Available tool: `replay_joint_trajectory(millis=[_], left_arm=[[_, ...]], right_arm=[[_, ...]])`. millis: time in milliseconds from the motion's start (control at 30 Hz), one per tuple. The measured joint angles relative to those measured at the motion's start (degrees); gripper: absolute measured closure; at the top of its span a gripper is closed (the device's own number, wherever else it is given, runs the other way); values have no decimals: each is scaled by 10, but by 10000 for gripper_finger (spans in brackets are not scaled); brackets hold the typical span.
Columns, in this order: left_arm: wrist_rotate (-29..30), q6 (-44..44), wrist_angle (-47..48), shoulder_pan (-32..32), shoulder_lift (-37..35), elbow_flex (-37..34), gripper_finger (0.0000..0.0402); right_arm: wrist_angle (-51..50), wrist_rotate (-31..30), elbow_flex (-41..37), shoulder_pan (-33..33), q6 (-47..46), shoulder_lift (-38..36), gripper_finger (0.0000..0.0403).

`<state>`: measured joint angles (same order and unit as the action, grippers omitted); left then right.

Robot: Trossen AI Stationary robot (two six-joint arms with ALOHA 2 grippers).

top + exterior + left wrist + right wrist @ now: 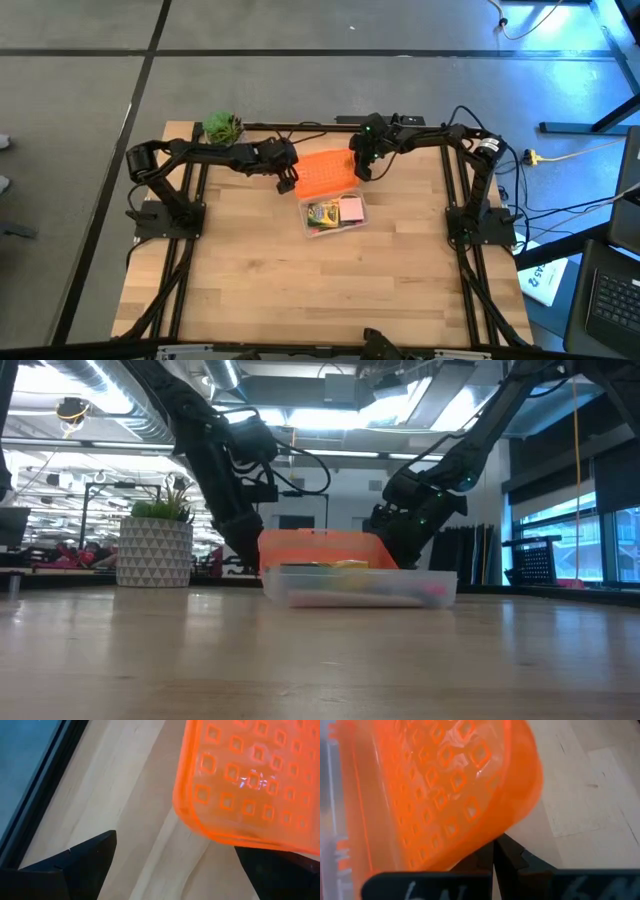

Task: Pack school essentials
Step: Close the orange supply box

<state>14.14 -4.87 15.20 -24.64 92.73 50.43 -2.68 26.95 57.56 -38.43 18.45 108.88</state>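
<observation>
Green-yellow crayon box [322, 213] lies beside pink note pad [351, 208]; left fingers [75, 865] spread, right fingers [512, 857] pressed together.

Grey floor [300, 90] crossed by dark seams surrounds the butcher-block table [300, 290]. Beyond it, ceiling strip lights [330, 415] glow, and what may be windows [580, 530] stand far right.

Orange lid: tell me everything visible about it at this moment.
The orange lid looks like translucent plastic with rounded corners and a grid of small raised squares. It is swung open behind the clear case, which lies on the wooden table with a crayon box and pink note pad inside. The right gripper, shut, sits at its right edge, apparently underneath; contact is unclear. The left gripper, open, is beside its left corner, not gripping.
</observation>
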Motion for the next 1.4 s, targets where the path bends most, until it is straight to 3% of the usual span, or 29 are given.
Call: replay_joint_trajectory(millis=[300,767,1400], left_arm=[[0,-48,-9,2,0,0,1],[-2,-123,-8,34,-36,1,1],[-3,-148,-10,140,-82,1,2]], right_arm=[[-4,2,0,0,15,-2,396],[-72,17,0,11,32,-79,395],[-137,34,0,29,46,-107,395]])
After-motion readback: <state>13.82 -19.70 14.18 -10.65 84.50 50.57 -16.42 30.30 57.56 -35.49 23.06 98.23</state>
